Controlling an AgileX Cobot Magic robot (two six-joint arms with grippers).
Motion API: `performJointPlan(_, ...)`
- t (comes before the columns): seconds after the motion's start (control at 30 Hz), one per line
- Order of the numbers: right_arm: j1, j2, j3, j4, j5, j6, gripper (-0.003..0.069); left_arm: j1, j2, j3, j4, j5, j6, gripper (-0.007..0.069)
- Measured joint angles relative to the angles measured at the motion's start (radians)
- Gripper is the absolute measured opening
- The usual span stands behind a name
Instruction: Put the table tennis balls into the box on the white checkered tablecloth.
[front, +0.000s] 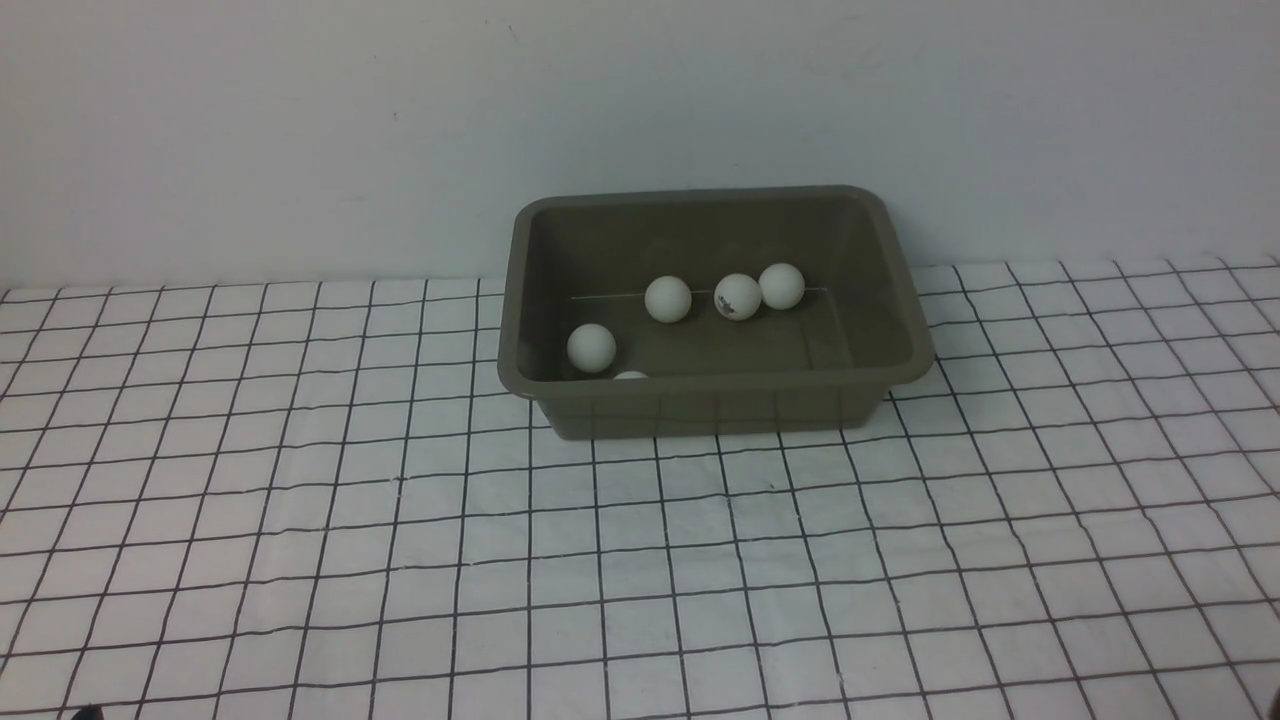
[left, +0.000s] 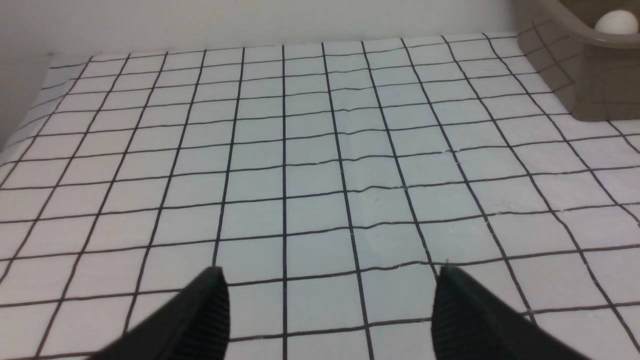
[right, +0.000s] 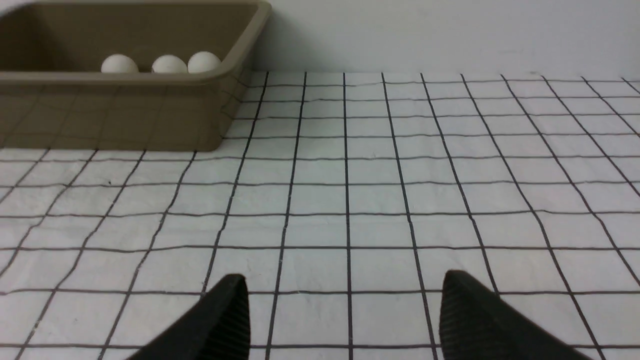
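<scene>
Although all five balls are lying inside the box, we are seeing a few ways this could spoil. The box is sitting on the cloth near the far edge of the bench, close to the wall. It looks light, and the cloth under it is loose and slightly wrinkled. We are judging that an arm dragging across the cloth could tug the box along or tilt it. The balls are smooth, hard-looking spheres, so any jolt would be sending them rolling across the box floor. One ball is lying close behind the near wall, half hidden by the rim. The flared rim and sloping sides are giving only modest containment against a real tip.

We are seeing the left pincer standing wide and empty over bare cloth, toward the left edge of the bench. The right pincer is likewise spread wide with nothing between its ribbed black tips, over bare cloth on the right side. Neither is touching the box.

The box is an olive-brown plastic tub, rectangular with rounded corners, its walls faintly mirroring the grid. The balls are matte white, and one is showing a small dark print. The cloth is white, crossed by thin black lines.
</scene>
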Motion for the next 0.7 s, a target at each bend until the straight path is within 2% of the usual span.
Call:
performJointPlan(0.2,-0.052,-0.002,0.006,-0.014,-0.022,0.005,0.0462,0.0,0.0,0.0,0.0,0.0,0.0,0.049)
performJointPlan(0.7,-0.054,-0.003,0.008,-0.006,-0.035,0.029,0.0462,0.0,0.0,0.0,0.0,0.0,0.0,0.049)
